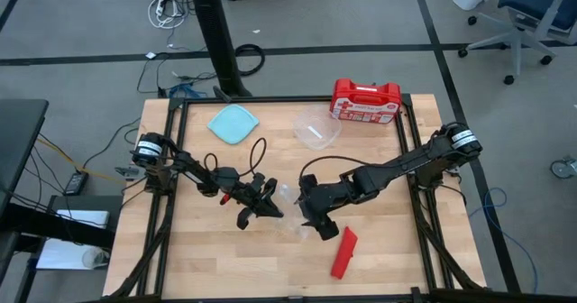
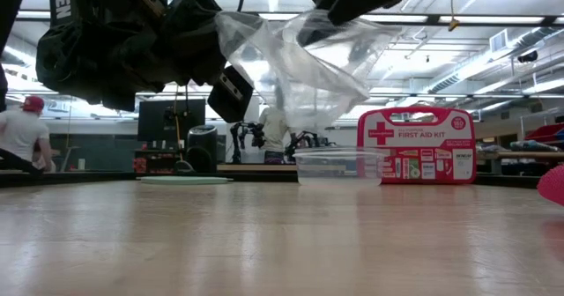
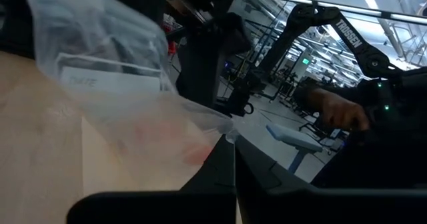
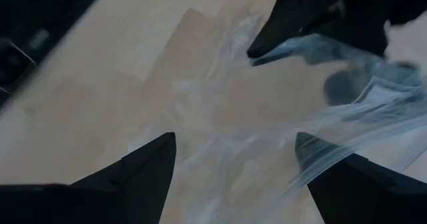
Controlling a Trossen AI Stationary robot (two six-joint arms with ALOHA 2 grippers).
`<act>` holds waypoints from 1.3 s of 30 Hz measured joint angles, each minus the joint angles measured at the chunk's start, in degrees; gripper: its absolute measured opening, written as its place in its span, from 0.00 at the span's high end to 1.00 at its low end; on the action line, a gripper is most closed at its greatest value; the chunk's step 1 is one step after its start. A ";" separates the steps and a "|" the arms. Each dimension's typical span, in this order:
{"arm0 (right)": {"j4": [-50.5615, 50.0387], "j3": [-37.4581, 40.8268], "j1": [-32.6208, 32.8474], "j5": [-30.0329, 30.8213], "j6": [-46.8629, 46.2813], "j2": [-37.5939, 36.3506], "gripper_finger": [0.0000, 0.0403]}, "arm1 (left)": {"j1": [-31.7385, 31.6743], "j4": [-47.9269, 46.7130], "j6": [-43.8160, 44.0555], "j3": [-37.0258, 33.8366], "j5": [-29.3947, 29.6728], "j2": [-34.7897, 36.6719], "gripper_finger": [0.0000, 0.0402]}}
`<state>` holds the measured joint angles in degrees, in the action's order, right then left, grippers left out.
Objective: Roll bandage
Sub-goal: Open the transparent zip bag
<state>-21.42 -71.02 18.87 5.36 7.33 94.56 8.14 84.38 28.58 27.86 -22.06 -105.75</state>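
The bandage (image 1: 343,252) lies flat on the table near its front edge as a short red strip, and it also shows at the edge of the low view (image 2: 555,186). No gripper touches it. My left gripper (image 1: 269,206) is in the middle of the table, shut on a clear plastic bag (image 2: 300,67) that hangs in the air. My right gripper (image 4: 233,151) is open just to the right of it (image 1: 311,220), slanting down, with part of the bag (image 4: 320,117) between its fingers. My left gripper pinches an edge of the clear bag (image 3: 223,136) between its two fingers, which lie about level and reach in from the table's left. The bag is lifted clear of the table and billows out from the fingertips. My right gripper: I cannot tell whether its open fingers touch the bag.
A red first-aid case (image 1: 365,100) stands at the far right edge. A clear plastic tub (image 1: 317,132) sits in front of the case, with a teal lid (image 1: 233,123) to its left. Bare wood lies along the near edge, left of the bandage.
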 joint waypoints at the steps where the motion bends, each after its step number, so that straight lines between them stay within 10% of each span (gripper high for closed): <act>1: -0.17 0.00 0.00 -0.69 -2.34 0.00 0.24 | 0.00 0.00 0.00 0.00 0.15 0.01 1.00; 18: -3.14 0.00 -3.38 -12.14 -25.20 0.00 0.27 | 0.00 -0.31 -0.02 0.00 1.17 0.00 1.00; 39: -1.33 -0.02 -10.38 -27.42 -34.28 0.00 0.87 | -0.02 -2.93 -0.02 0.00 1.10 0.00 1.00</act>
<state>-22.76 -71.05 8.49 -22.06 -26.95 94.56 8.13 81.45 28.56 27.86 -20.96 -105.75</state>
